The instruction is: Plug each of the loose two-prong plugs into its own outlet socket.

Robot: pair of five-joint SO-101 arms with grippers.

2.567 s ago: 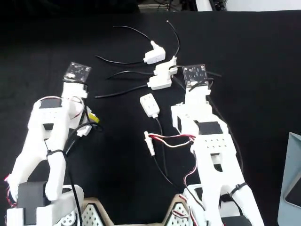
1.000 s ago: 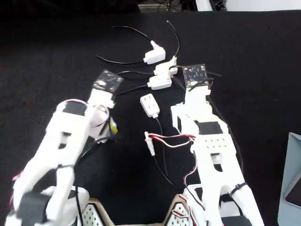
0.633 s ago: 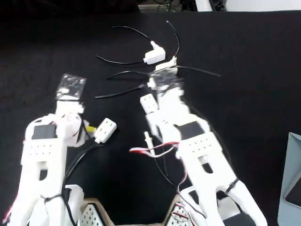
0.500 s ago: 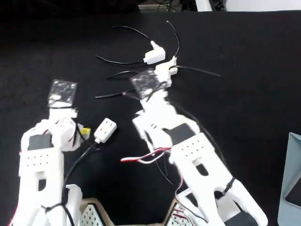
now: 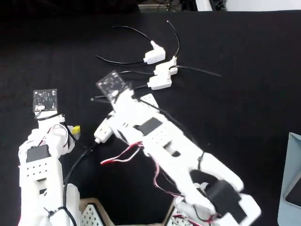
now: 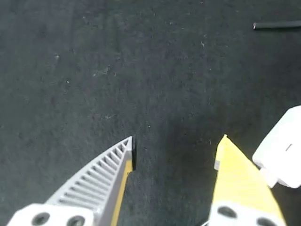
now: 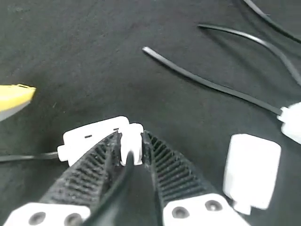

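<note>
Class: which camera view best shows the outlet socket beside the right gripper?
The right wrist view: the outlet socket lies nearly whole with its cable, and the right gripper holds a plug at its end. The high view shows the socket partly under the arm; the left wrist view catches one white corner.

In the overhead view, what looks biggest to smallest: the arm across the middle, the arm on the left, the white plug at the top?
1. Right arm, stretched across the middle.
2. Left arm, though it is foreshortened, so this ranking is unsure.
3. White plug, by far the smallest.
</note>
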